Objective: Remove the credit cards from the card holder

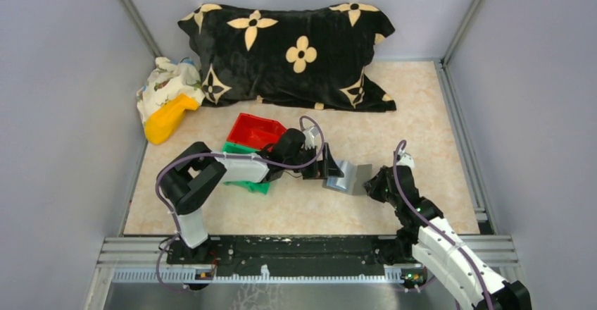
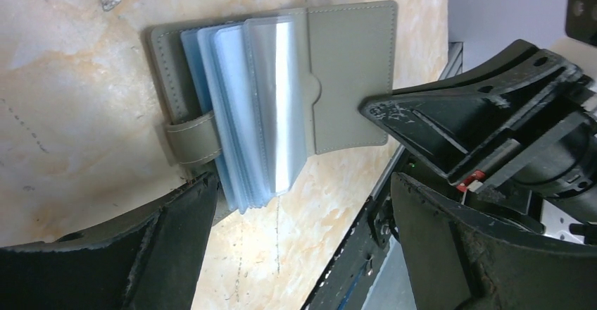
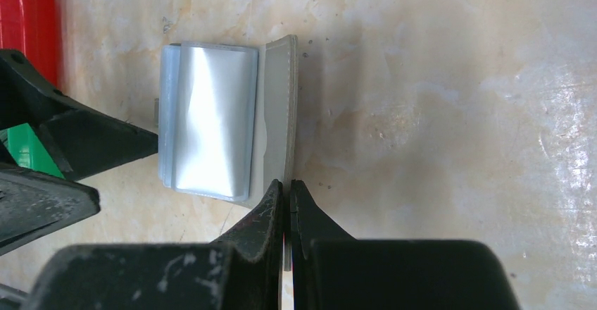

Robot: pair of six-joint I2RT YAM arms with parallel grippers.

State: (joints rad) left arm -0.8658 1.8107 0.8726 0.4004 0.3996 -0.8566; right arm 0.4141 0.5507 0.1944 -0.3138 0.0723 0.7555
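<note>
The right end effector (image 3: 285,187), closed, seems to pinch the cover edge of the card holder (image 3: 277,98), which lies open on the worktop (image 3: 436,113). The left end effector (image 2: 299,183) gapes wide over it. Pulling a card could slip that thin pinch. Only the left wrist view shows the sleeves (image 2: 246,113) fanned apart.

A black, cream-flowered pillow (image 1: 296,49) is laid on the bench (image 1: 422,120). A patterned cloth (image 1: 165,81) and a yellow object (image 1: 167,118) are seen at its left end; a red bin (image 1: 253,128) and a green bin (image 1: 255,187) are set before it.
</note>
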